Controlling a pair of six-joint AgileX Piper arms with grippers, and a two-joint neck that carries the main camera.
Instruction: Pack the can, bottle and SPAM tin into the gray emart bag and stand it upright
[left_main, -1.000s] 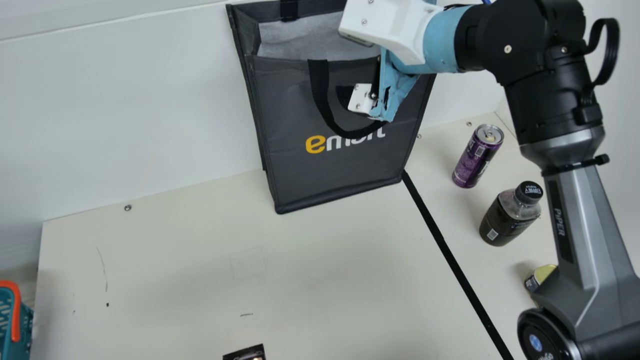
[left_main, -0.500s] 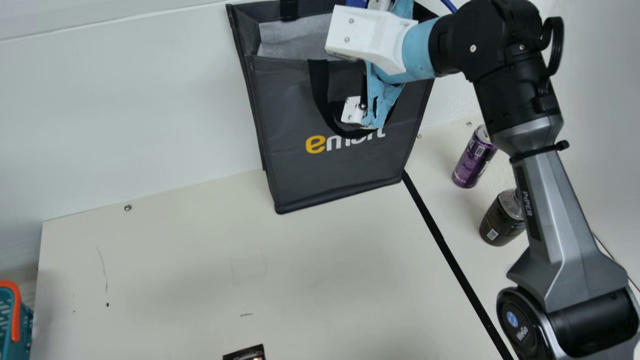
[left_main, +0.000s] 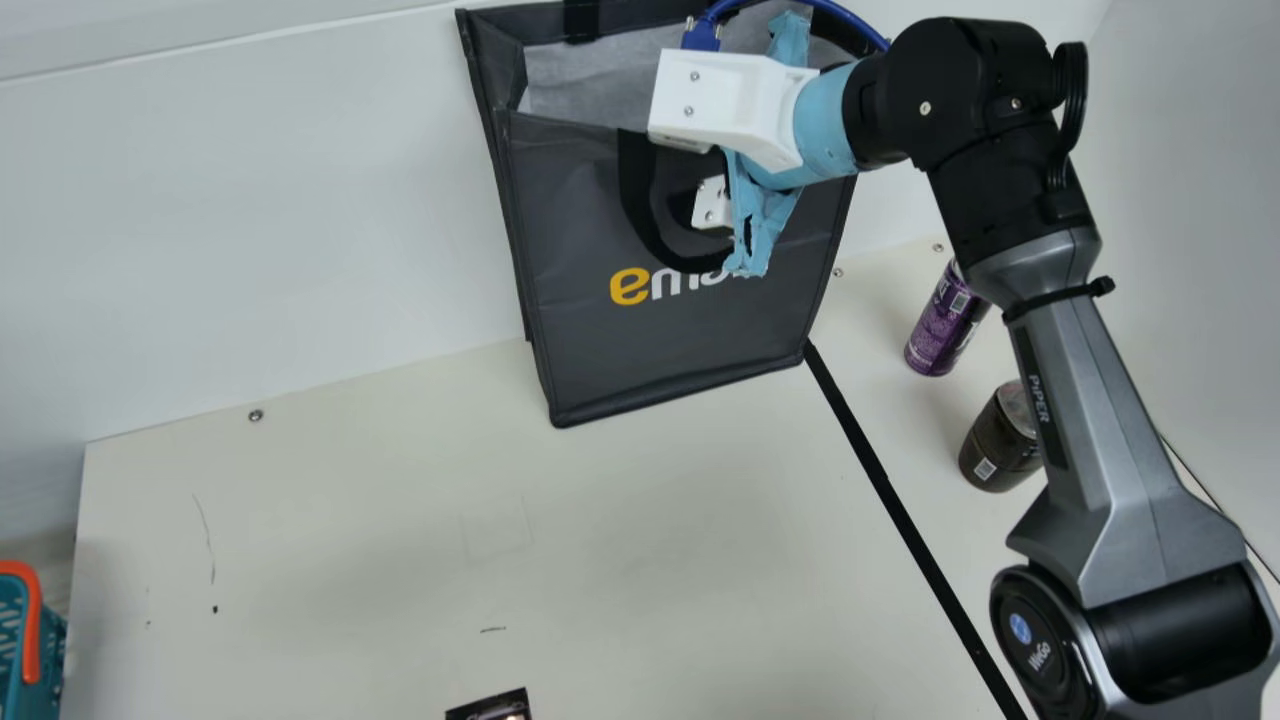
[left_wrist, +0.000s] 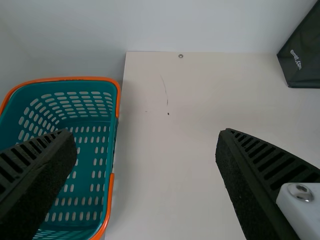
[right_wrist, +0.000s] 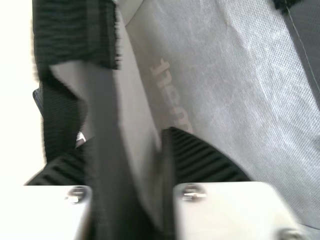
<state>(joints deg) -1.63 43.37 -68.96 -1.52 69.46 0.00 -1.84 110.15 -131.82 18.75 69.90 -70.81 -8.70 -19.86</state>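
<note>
One risk: my right gripper (right_wrist: 129, 137), not shut, though whether it's closing I can't tell, is at the emart bag (left_main: 660, 350), twelve o'clock; a snagged handle (left_main: 636, 190) could topple it. My left fingers (left_wrist: 270, 162) gape; can (left_main: 940, 325) and bottle (left_main: 993, 450) stand towards three.

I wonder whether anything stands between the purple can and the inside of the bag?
The wall of the gray bag stands between them, with the right gripper at its front rim. Nothing visible stands on the table between bag and can.
</note>
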